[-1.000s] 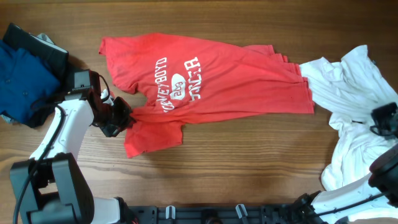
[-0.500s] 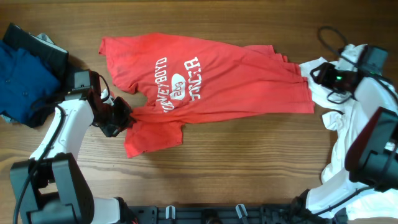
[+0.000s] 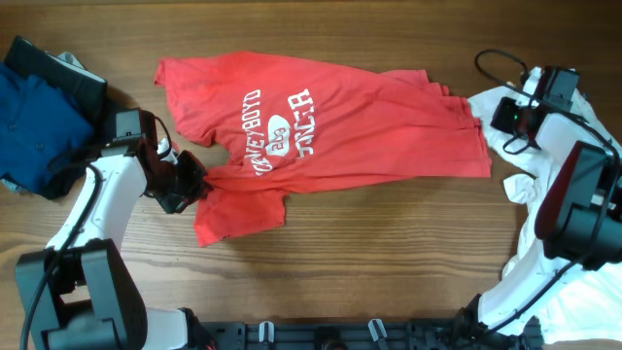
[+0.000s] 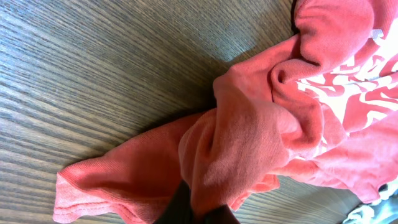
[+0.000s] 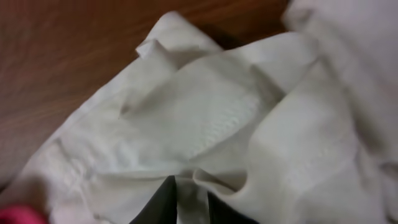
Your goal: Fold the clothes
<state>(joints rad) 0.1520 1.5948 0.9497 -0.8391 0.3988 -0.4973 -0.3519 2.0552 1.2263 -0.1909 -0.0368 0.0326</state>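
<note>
shows the red t-shirt (image 3: 330, 117) spread across the upper middle of the table (image 3: 389, 262), wrinkled, white lettering face up, one sleeve toward the upper left and the hem toward the right. pinched at its lower left by the left gripper (image 3: 197, 185), jaws clenched on a bunched fold of red cloth, with a loose flap lying below it. from the left wrist, fills the view with the red t-shirt (image 4: 249, 137), gathered into a thick twist right at the dark fingertips (image 4: 180, 208) and lying on the wood grain. meets a white garment (image 3: 554, 185) at its right edge. has the right gripper (image 3: 494, 115) over that white pile, just beside the red hem. cannot tell from the blurred right wrist view whether those jaws are released or nipping the white garment (image 5: 205, 118). shows a dark blue garment (image 3: 34, 126) at the far left, beside the left arm.
</note>
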